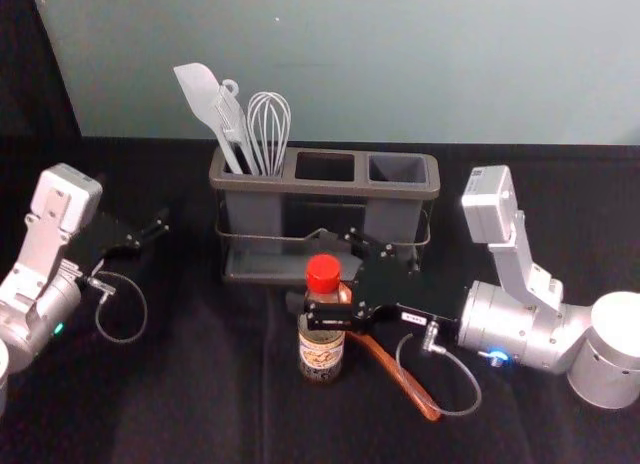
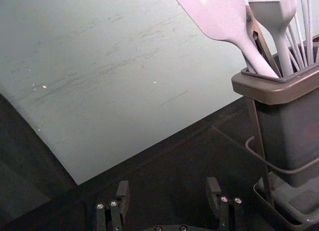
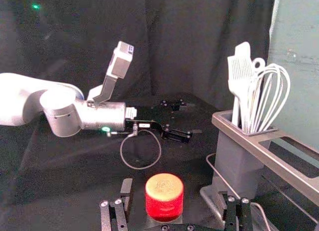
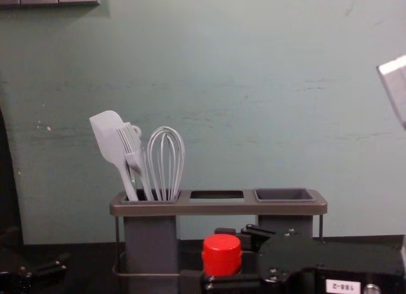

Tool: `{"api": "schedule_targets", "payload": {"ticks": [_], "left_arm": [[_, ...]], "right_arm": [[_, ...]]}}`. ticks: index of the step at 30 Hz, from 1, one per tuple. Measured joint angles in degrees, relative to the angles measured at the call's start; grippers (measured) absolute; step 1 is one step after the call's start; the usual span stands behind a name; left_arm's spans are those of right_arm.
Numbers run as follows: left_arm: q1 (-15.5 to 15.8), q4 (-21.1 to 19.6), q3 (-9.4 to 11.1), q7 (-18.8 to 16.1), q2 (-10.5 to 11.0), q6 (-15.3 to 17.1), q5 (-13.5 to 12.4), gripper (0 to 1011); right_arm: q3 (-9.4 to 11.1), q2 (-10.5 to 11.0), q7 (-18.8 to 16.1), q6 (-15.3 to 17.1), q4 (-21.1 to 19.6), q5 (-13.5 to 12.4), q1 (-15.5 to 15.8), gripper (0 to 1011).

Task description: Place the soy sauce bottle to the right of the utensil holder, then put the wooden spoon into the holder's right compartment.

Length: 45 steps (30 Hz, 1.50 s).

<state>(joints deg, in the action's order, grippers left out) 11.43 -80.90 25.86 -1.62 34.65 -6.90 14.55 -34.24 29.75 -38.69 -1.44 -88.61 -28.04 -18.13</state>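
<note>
The soy sauce bottle (image 1: 321,352) stands upright in front of the utensil holder (image 1: 325,187), its red cap (image 4: 222,256) facing the chest camera. My right gripper (image 1: 328,277) reaches in from the right, its open fingers on either side of the bottle. In the right wrist view, gaps separate the red cap (image 3: 164,197) from the jaws of the right gripper (image 3: 174,193). The wooden spoon (image 1: 395,369) lies slanted on the table, partly hidden by bottle and gripper. Off to the left, my left gripper (image 1: 140,210) is idle; its wrist view shows this left gripper (image 2: 168,190) open.
A spatula (image 1: 203,96), a brush and a whisk (image 1: 268,129) stand in the holder's left compartment. The right compartment (image 1: 397,169) has nothing in it. Behind the holder rises a pale wall (image 4: 254,116), and black cloth (image 1: 200,384) covers the table.
</note>
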Motion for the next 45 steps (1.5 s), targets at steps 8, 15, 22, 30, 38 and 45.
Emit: {"api": "schedule_targets", "payload": {"ticks": [8, 15, 22, 30, 38, 45], "left_arm": [[0.0, 0.0, 0.0, 0.0, 0.0, 0.0, 0.0, 1005], [0.0, 0.0, 0.0, 0.0, 0.0, 0.0, 0.0, 1005], [0.0, 0.0, 0.0, 0.0, 0.0, 0.0, 0.0, 1005], [0.0, 0.0, 0.0, 0.0, 0.0, 0.0, 0.0, 1005], [0.0, 0.0, 0.0, 0.0, 0.0, 0.0, 0.0, 1005], [0.0, 0.0, 0.0, 0.0, 0.0, 0.0, 0.0, 1005]], "right_arm": [[-0.08, -0.12, 0.18, 0.0, 0.14, 0.13, -0.1, 1004], [0.0, -0.01, 0.17, -0.04, 0.03, 0.06, -0.02, 890], [0.04, 0.05, 0.08, -0.1, -0.07, -0.03, 0.02, 707], [0.09, 0.09, 0.04, -0.13, -0.11, -0.08, 0.06, 426], [0.1, 0.14, 0.01, -0.12, -0.15, -0.11, 0.09, 383], [1.02, 0.99, 0.25, -0.38, -2.19, -0.68, 1.25, 382]]}}
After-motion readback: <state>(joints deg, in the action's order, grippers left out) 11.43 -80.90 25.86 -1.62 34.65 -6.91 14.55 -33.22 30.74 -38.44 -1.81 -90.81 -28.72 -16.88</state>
